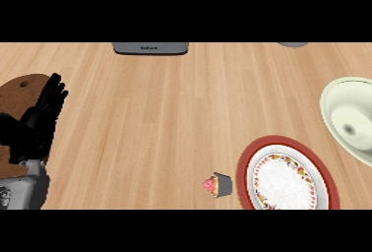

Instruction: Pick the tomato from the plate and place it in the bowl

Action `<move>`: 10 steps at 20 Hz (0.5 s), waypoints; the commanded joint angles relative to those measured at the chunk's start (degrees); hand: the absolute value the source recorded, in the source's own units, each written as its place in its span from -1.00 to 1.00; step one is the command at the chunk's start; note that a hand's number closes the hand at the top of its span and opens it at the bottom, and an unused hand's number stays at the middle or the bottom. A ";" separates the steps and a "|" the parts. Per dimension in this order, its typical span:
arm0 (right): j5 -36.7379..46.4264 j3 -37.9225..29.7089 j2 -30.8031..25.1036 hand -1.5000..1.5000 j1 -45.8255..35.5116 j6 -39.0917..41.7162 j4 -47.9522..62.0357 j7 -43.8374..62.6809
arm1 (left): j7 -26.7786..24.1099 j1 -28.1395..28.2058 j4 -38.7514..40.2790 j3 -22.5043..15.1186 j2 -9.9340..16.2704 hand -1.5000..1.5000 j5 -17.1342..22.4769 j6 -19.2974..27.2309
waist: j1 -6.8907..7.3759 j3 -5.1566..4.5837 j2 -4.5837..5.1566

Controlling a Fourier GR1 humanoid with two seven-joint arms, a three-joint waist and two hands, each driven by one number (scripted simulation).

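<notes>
Left hand (38, 120) open at left edge, plate (320, 157) bare, bowl (341, 106) beside it

Red-rimmed plate (251, 162) lower right, pale bowl (335, 98) beyond it.

A plate (291, 177) sits at the tabletop's (160, 123) near right, a cupcake (216, 185) just left of it, a bowl (350, 118) behind; a board (18, 113) lies far left.
</notes>
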 commanded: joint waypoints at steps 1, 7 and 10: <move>6.46 5.24 2.70 1.00 -9.35 -4.57 14.03 -4.19 | 0.08 -0.23 0.20 1.40 1.41 0.00 2.40 -2.95 | 1.15 0.04 0.25; 11.85 6.07 2.56 1.00 -20.30 -7.75 34.47 -13.37 | -3.06 1.55 1.02 0.41 -1.21 0.00 0.19 -1.01 | 1.20 0.07 0.34; 22.04 12.11 0.86 1.00 -16.50 -12.35 31.81 -4.08 | -0.60 -1.83 0.46 -0.63 -0.88 0.00 -1.05 -0.39 | 1.80 0.07 0.78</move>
